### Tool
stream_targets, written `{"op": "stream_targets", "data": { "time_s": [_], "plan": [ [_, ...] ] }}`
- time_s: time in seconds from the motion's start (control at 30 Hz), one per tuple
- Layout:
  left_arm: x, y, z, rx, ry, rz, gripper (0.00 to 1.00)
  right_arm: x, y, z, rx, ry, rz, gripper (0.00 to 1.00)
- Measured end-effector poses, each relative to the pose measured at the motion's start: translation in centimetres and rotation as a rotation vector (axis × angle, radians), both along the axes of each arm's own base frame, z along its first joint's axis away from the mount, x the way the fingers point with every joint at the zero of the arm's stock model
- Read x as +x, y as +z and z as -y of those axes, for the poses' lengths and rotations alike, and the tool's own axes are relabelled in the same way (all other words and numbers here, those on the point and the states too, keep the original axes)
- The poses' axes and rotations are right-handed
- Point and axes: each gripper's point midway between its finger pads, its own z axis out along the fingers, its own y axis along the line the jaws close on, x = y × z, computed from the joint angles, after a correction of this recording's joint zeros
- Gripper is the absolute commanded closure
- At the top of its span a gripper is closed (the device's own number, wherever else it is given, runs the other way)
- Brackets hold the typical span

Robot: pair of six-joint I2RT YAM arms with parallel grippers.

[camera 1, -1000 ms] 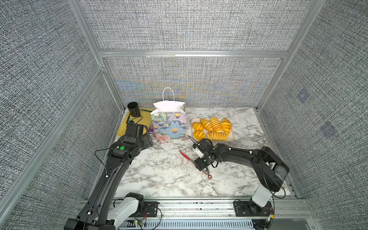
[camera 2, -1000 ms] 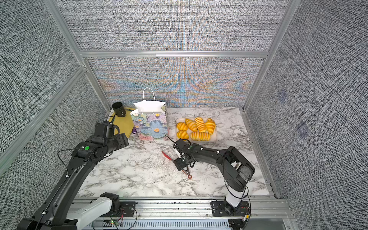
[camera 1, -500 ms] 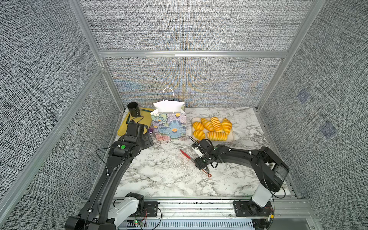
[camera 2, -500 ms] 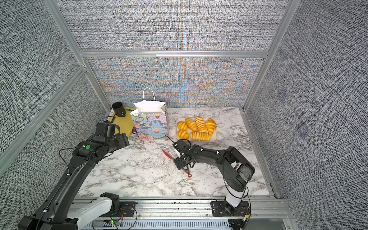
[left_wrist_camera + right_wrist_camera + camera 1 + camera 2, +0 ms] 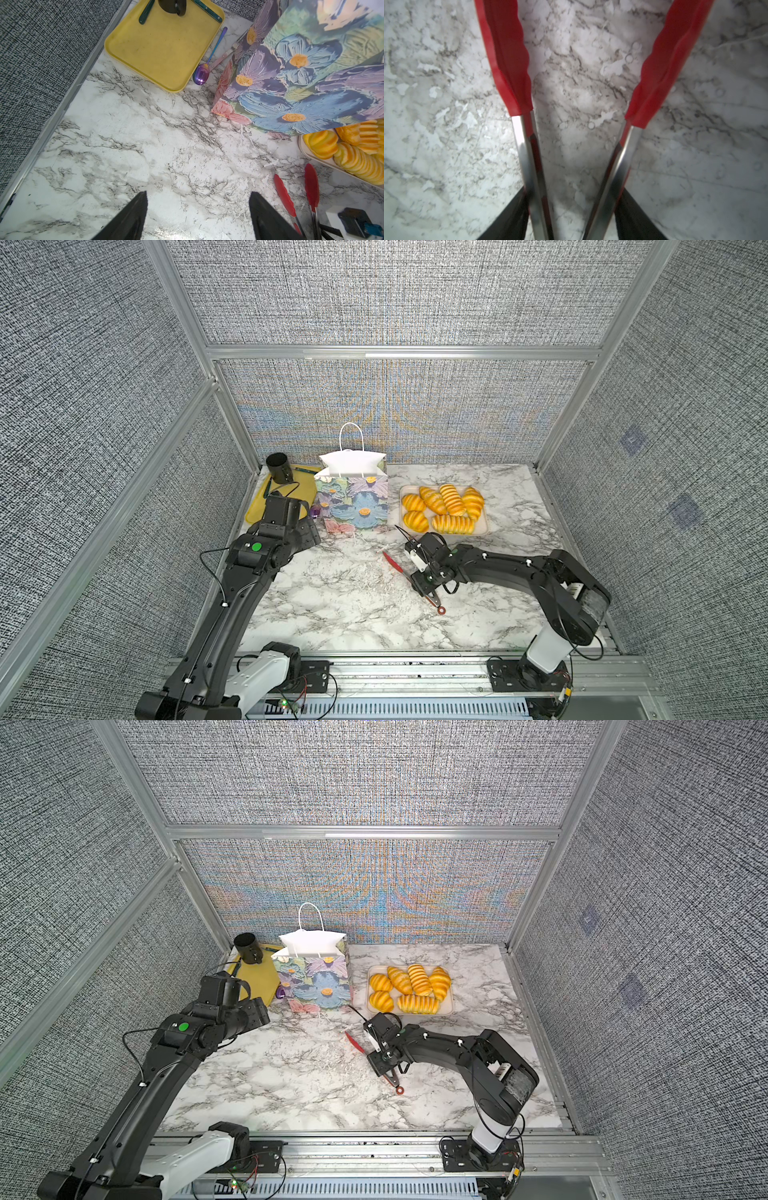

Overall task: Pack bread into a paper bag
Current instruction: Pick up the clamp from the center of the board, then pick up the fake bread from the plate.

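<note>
Several glossy golden bread [image 5: 442, 508] pieces lie on a white tray [image 5: 485, 527] at the back right, seen in both top views with bread [image 5: 409, 988] right of the paper bag. The flowered paper bag [image 5: 353, 502] stands upright and open at the back. My right gripper [image 5: 573, 193] is low over the table in front of the tray, its fingers pressed against both metal arms of red-tipped tongs [image 5: 506, 62]. The tongs [image 5: 395, 564] point toward the bag. My left gripper [image 5: 197, 194] hangs open and empty over bare marble, front-left of the paper bag [image 5: 311, 72].
A yellow tray [image 5: 166, 47] sits in the back left corner with a black cup [image 5: 279, 467] and dark utensils on it. A purple spoon [image 5: 201, 73] lies between that tray and the bag. Mesh walls enclose three sides.
My right gripper's fingers have closed in onto the tongs' two arms. The left arm has stayed still; its jaws stay apart.
</note>
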Motion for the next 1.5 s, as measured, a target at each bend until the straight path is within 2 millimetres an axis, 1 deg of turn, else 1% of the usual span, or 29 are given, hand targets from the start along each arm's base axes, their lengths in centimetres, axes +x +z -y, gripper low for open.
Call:
{"op": "stream_targets", "data": {
  "time_s": [0.1,0.2,0.3,0.43,0.63,0.83,0.9,1.0,1.17,1.23,1.3,1.43,1.5],
  "plan": [
    [-0.1,0.1,0.0,-0.001,0.001,0.005,0.20,-0.8,0.8,0.3,0.007,-0.010,-0.008,0.44],
    [-0.1,0.2,-0.1,0.000,0.002,0.008,0.20,-1.6,2.2,0.3,0.029,-0.021,-0.001,0.45],
    [-0.1,0.2,-0.1,-0.001,0.002,0.010,0.20,-2.0,3.9,0.2,0.063,-0.035,0.019,0.46],
    [-0.1,0.2,-0.1,0.000,0.002,0.008,0.20,-2.0,5.3,0.6,0.076,-0.062,0.035,0.46],
    [0.0,0.2,-0.1,0.000,0.002,0.007,0.20,-1.6,7.6,0.9,0.081,-0.082,0.069,0.47],
    [-0.1,0.3,-0.1,-0.001,0.002,0.010,0.20,-0.3,11.7,0.9,0.112,-0.115,0.155,0.46],
    [-0.1,0.3,-0.1,-0.001,0.002,0.010,0.20,0.1,12.8,0.9,0.120,-0.123,0.178,0.46],
    [0.0,0.4,0.0,-0.004,0.000,0.012,0.20,0.5,13.6,0.9,0.124,-0.138,0.198,0.46],
    [0.1,0.5,0.0,-0.005,0.000,0.016,0.20,0.5,13.9,1.7,0.089,-0.155,0.205,0.46],
    [0.1,0.7,0.0,-0.006,-0.001,0.020,0.20,1.1,14.9,2.1,0.085,-0.175,0.228,0.46],
    [0.0,0.9,0.0,-0.007,-0.001,0.027,0.20,2.3,16.1,2.9,0.088,-0.215,0.256,0.46],
    [-0.1,1.1,0.0,-0.007,-0.004,0.034,0.20,6.0,18.7,5.1,0.081,-0.324,0.305,0.45],
    [-0.1,1.1,0.0,-0.009,-0.005,0.034,0.20,8.0,19.7,5.7,0.078,-0.357,0.324,0.45]
  ]
}}
